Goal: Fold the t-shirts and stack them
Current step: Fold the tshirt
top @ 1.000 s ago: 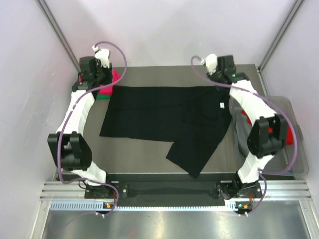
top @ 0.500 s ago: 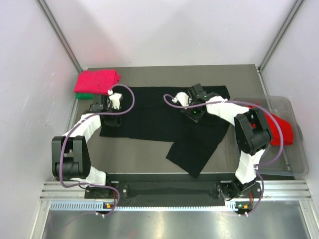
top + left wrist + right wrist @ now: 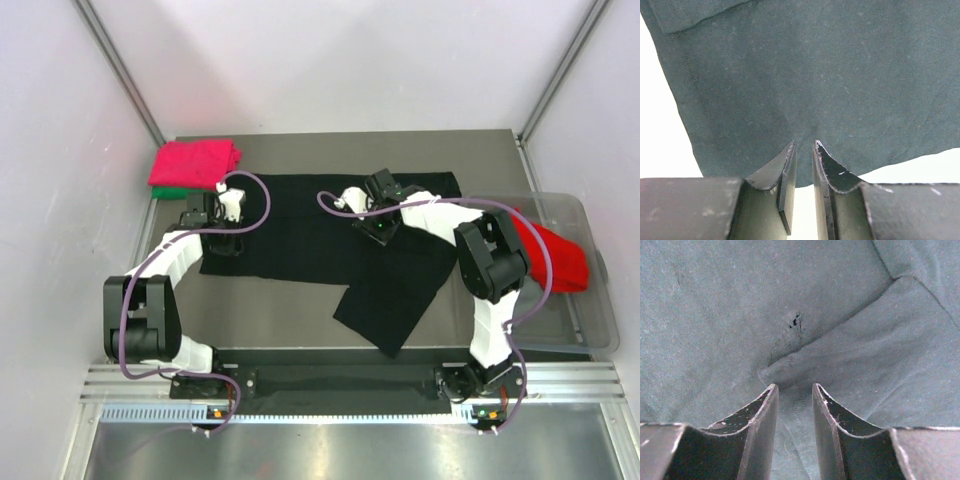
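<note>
The black t-shirt [image 3: 300, 225] lies spread flat across the table, one sleeve pointing toward the near edge. Its white tag is hidden under my right arm. My left gripper [image 3: 222, 243] is low over the shirt's left edge. Its fingers stand a narrow gap apart, with the tips over the hem [image 3: 803, 145]. My right gripper [image 3: 380, 232] is down on the middle of the shirt. Its fingers are slightly apart astride a seam ridge [image 3: 793, 387] beside a small hole [image 3: 795, 321]. A folded pink-red tee [image 3: 195, 160] lies on a green one [image 3: 172, 192] at the far left.
A clear plastic bin [image 3: 590, 330] stands at the right edge with a red tee [image 3: 555, 258] in it. Bare grey table [image 3: 270, 310] shows between the shirt and the arm bases. White walls enclose the table.
A second ago both grippers were at the shirt's far corners. They have since come inward and down onto the shirt. In the last half second the right gripper shifted slightly left.
</note>
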`<state>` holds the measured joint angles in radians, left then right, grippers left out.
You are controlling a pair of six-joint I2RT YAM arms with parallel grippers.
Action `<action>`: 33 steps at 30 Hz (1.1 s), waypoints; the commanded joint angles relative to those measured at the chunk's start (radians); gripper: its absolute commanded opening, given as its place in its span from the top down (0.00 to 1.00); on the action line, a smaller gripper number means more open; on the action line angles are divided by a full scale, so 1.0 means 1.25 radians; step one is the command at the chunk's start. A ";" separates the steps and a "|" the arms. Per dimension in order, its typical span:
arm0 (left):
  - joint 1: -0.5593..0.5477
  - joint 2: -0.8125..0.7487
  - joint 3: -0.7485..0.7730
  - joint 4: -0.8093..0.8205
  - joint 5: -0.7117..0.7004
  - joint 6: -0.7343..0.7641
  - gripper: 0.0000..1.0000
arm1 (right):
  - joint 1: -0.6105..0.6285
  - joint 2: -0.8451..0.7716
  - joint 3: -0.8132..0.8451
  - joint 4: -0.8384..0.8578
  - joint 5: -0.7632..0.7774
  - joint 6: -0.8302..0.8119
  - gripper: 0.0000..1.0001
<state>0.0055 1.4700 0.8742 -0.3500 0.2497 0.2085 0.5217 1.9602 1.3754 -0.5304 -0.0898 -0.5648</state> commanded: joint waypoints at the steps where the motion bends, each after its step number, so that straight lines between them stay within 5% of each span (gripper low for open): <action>1: -0.001 0.008 0.020 0.031 0.009 0.004 0.76 | 0.008 -0.017 0.000 0.013 -0.008 0.004 0.66; 6: -0.001 0.001 0.014 0.032 0.003 0.005 0.76 | 0.008 -0.001 0.002 0.003 -0.007 0.004 0.67; 17: -0.001 0.006 0.012 0.036 -0.003 0.004 0.76 | 0.018 -0.010 0.004 -0.006 -0.013 0.009 1.00; 24: -0.002 0.002 0.009 0.038 -0.006 0.003 0.76 | 0.043 -0.051 0.009 -0.009 -0.001 0.021 1.00; 26: -0.002 0.001 0.009 0.036 -0.005 0.004 0.76 | 0.045 -0.049 0.018 -0.008 0.008 0.033 0.85; 33: -0.002 -0.005 0.006 0.035 -0.006 0.006 0.76 | 0.051 -0.028 0.027 -0.011 0.008 0.048 0.80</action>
<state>0.0055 1.4799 0.8742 -0.3443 0.2420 0.2085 0.5697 1.9507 1.3746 -0.5415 -0.0830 -0.5232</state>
